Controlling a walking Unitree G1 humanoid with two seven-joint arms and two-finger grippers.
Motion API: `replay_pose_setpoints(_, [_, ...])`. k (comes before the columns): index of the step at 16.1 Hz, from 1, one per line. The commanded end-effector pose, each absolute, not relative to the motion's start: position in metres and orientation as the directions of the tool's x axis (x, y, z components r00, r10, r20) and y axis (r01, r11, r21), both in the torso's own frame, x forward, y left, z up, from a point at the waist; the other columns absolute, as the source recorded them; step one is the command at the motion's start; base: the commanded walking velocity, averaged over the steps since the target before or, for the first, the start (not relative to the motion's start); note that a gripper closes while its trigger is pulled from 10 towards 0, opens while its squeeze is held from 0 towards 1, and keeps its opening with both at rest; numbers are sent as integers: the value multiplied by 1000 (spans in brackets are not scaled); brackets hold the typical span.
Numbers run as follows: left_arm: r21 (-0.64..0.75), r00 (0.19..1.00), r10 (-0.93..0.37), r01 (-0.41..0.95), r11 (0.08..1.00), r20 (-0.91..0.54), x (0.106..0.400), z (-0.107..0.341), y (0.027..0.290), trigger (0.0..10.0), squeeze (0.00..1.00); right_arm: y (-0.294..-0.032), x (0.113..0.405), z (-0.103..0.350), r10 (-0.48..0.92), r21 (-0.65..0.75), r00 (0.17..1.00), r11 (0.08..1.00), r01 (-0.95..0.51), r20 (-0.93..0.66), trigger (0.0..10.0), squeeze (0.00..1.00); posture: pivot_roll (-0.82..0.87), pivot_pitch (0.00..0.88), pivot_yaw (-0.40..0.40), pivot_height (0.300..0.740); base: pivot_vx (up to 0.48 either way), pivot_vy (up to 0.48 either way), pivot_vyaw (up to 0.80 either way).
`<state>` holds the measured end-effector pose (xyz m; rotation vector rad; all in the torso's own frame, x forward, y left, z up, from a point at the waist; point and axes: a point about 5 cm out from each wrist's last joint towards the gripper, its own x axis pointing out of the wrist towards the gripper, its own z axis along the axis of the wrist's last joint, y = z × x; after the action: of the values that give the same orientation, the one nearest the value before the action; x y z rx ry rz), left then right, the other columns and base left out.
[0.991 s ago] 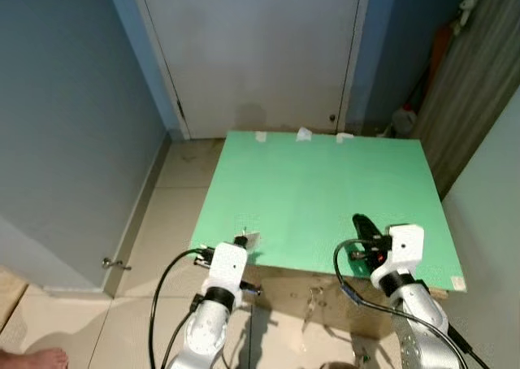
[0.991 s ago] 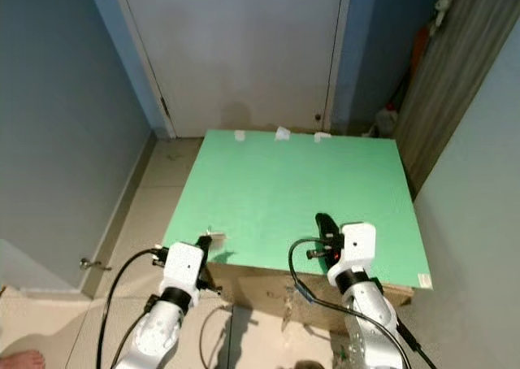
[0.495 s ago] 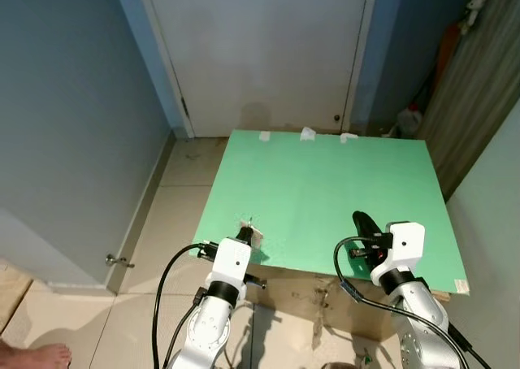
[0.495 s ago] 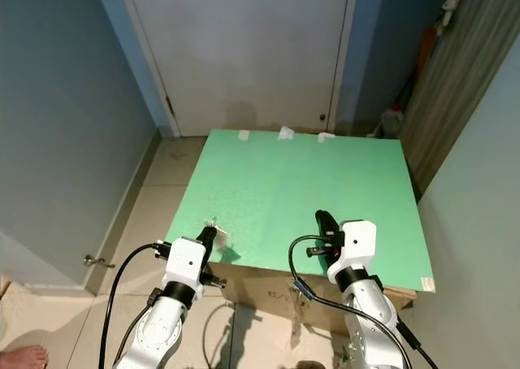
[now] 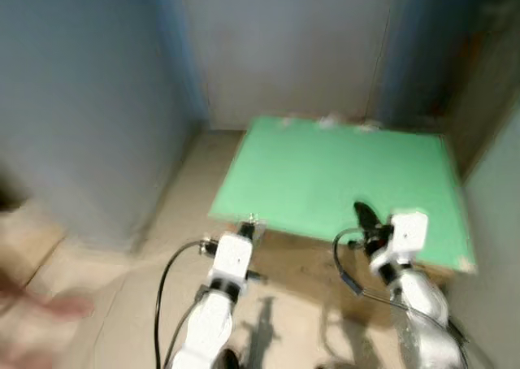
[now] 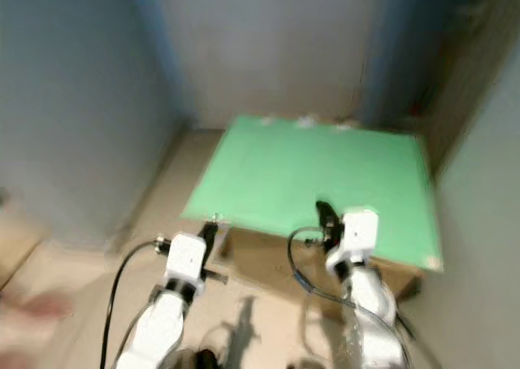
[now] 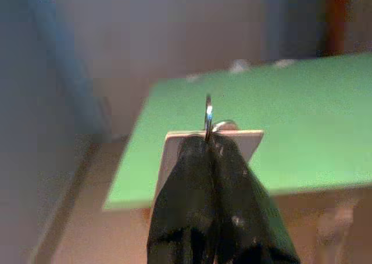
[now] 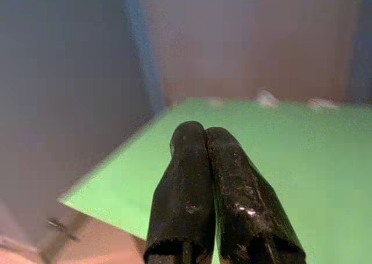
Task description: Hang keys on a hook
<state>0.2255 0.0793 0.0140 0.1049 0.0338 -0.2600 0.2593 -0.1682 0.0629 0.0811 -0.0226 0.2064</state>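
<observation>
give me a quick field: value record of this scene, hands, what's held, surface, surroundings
left hand: black fingers shut on a silver metal key ring with a pale flat rectangular tag, near the table's near left corner
right hand: black fingers pressed together, holding nothing, over the table's near right part
surface: green flat-topped table, small white bits along its far edge
surroundings: pale door behind the table, blue-grey wall on the robot's left, beige tiled floor
image quality: head views blurred
hook: cannot make one out
</observation>
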Motion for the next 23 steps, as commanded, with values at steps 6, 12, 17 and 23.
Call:
replay_pose_setpoints(6, [171, 944, -258, 224, 959, 206, 248, 93, 131, 0, 0, -153, 272, 93, 240, 56, 965, 968, -246, 103, 10000, 0, -200, 0, 97, 740, -280, 0, 0])
replay_pose_setpoints(12, [72, 948, -297, 290, 954, 115, 250, 99, 130, 0, 0, -146, 274, 102, 250, 62, 962, 964, -258, 112, 10000, 0, -203, 0, 99, 740, -85, 0, 0])
replay_pose_setpoints(17, [86, 947, -309, 302, 949, 90, 251, 100, 130, 0, 0, -147, 272, 93, 242, 47, 969, 969, -244, 52, 10000, 0, -206, 0, 103, 740, 0, 0, 0])
replay_pose_setpoints(23, [93, 944, -321, 314, 945, 81, 249, 97, 128, 0, 0, -152, 272, 88, 236, 42, 971, 970, -237, 29, 10000, 0, -206, 0, 100, 740, 0, 0, -568])
